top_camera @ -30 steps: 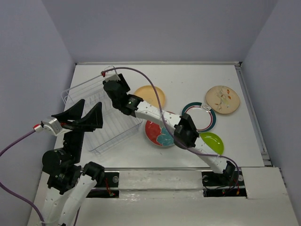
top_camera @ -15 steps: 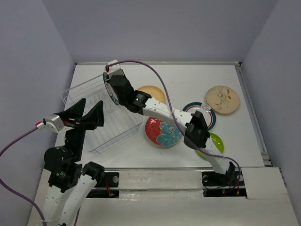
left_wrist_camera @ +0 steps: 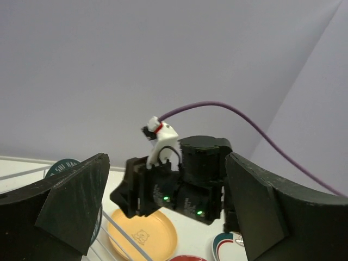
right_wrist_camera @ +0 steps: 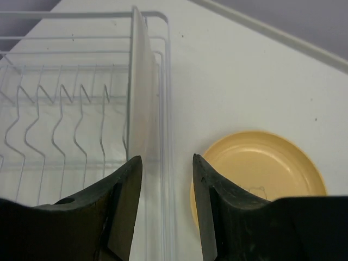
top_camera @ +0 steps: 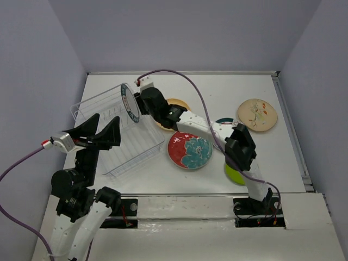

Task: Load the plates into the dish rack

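A white plate with a dark teal rim (top_camera: 129, 103) stands on edge at the far right end of the dish rack (top_camera: 111, 142). In the right wrist view this plate (right_wrist_camera: 142, 92) shows edge-on among the rack (right_wrist_camera: 65, 109) wires. My right gripper (top_camera: 140, 102) is just right of it and open (right_wrist_camera: 166, 168), with only the rack's rim wire under the gap. My left gripper (top_camera: 100, 133) hangs wide open (left_wrist_camera: 166, 206) above the rack's near left, holding nothing. The orange-yellow plate (top_camera: 179, 102), red flower plate (top_camera: 189, 150), lime green plate (top_camera: 235, 175), beige speckled plate (top_camera: 257, 115) and a second teal-rimmed plate (top_camera: 222, 123) lie flat on the table.
My right arm (top_camera: 217, 136) stretches from the near right across the table, covering parts of the orange-yellow, lime green and teal-rimmed plates. Through the left wrist view I see the right wrist (left_wrist_camera: 185, 182) and the orange-yellow plate (left_wrist_camera: 144, 234). Grey walls close in the table.
My right gripper set the teal-rimmed plate upright in the rack, let go and drew back to the right. The red flower plate is now uncovered. The left arm has barely moved.
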Robot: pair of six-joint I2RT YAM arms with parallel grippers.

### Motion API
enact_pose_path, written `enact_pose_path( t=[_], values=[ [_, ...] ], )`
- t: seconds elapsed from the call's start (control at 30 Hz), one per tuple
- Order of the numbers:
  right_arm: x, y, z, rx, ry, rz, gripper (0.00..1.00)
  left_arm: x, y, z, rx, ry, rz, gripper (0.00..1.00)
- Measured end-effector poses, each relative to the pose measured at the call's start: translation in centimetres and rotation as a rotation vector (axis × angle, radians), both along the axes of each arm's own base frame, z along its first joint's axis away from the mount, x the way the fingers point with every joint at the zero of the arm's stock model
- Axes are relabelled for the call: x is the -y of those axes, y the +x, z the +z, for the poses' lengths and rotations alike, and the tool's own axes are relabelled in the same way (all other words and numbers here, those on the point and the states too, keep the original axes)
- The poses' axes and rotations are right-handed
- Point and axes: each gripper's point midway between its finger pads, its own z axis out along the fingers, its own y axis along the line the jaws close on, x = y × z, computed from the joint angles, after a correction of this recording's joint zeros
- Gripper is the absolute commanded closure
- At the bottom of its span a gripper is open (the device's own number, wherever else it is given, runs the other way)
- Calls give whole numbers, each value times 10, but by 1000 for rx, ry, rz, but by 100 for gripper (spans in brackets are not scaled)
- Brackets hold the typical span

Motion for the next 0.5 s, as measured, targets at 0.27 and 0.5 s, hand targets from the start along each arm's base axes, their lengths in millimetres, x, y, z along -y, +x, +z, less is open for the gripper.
enact_pose_path(
  t=[0.27,0.5],
  values=[
    [147,47,-8,-241,237,-55,32,0,0,0,0,1,-2,1],
    [238,61,-72,-448,324,-133,28,2,3,-2,-10,7,-5,1]
  ],
)
